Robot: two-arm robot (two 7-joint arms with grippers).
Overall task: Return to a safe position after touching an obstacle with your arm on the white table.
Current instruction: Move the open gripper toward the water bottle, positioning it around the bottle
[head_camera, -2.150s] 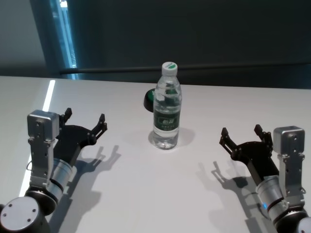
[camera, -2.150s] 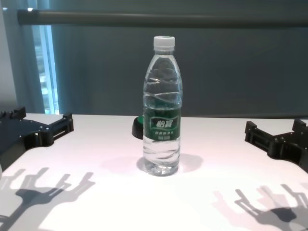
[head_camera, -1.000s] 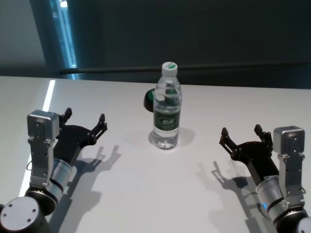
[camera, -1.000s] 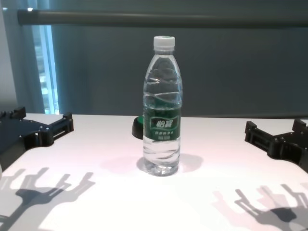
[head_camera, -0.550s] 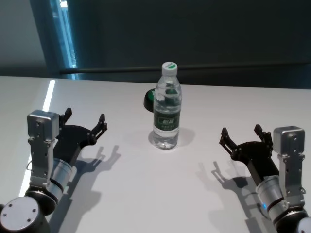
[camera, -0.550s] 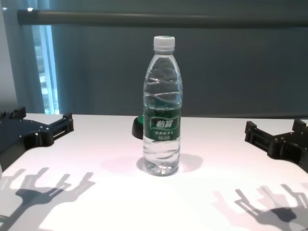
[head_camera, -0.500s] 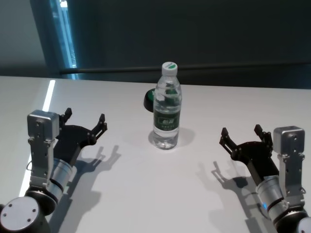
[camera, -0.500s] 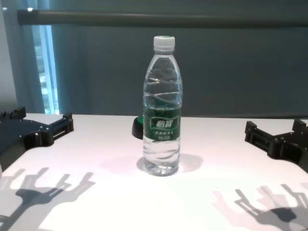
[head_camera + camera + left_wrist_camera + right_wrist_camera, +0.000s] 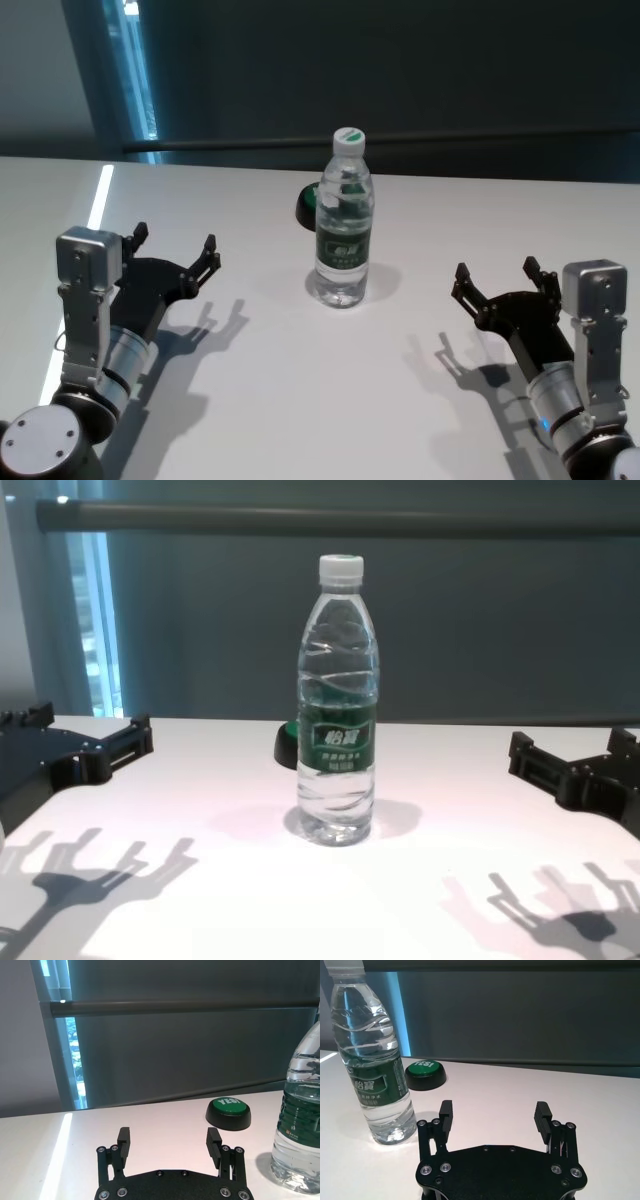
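Both wrist views show the button's green top; left pincer and right pincer gape wide.

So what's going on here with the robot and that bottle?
Nothing is being handled right now. The bottle stands upright mid-table, with a green button behind it. The left gripper and right gripper hover open on either side, well apart from the bottle, neither touching it. Both arms look parked clear of the obstacle.
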